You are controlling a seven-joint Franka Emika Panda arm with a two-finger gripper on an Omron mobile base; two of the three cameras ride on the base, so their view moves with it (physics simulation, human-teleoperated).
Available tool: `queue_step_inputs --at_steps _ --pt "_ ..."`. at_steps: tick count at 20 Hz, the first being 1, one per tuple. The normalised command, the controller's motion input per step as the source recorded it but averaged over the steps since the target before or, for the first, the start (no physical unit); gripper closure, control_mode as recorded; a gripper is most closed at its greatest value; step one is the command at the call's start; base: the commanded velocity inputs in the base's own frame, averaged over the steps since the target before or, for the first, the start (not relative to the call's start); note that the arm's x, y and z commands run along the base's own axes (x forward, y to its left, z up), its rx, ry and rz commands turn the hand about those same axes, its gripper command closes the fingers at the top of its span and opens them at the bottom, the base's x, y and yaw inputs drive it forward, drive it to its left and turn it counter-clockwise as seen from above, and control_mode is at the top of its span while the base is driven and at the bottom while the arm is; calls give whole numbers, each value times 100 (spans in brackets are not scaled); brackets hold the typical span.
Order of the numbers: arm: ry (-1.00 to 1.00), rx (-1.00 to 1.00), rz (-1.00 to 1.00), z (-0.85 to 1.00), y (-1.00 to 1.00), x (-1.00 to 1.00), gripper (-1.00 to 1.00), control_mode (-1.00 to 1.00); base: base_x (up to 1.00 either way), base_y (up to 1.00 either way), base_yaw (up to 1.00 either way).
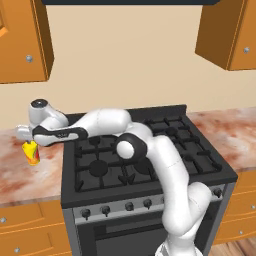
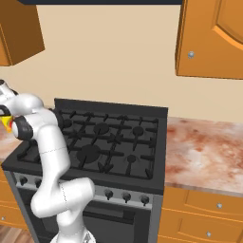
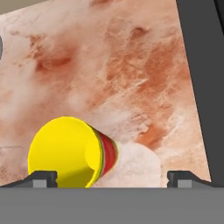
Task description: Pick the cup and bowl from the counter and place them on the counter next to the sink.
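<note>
One cup (image 3: pixel 70 151) stands on counter (image 3: pixel 131 65); tool (image 3: pixel 112 177) spread wide above it.

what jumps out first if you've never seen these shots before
The white arm stretches left across the black stove, and its hand hangs open above the counter. Just below it stands the bright yellow cup with red bands, nearer one fingertip than the other, a vivid spot on the marbled stone left of the stove.

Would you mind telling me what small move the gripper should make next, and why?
Probably shift sideways toward the cup, then lower. In the hand view the gripper stands open above the counter, but the cup sits off-center, near one fingertip rather than midway, so closing now would likely miss.
</note>
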Motion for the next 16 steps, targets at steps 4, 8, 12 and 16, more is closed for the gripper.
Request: queue_step_inputs --at_steps 4,8,12,16 --pt "0 0 -1 -21 4 27 -100 -100 0 0 0" --pt "0 -1 -3 -9 12 33 -100 -100 0 0 0" --pt "4 0 -3 -5 12 28 -100 -100 0 0 0" --pt "8 0 -1 -4 18 6 -100 -100 0 0 0"
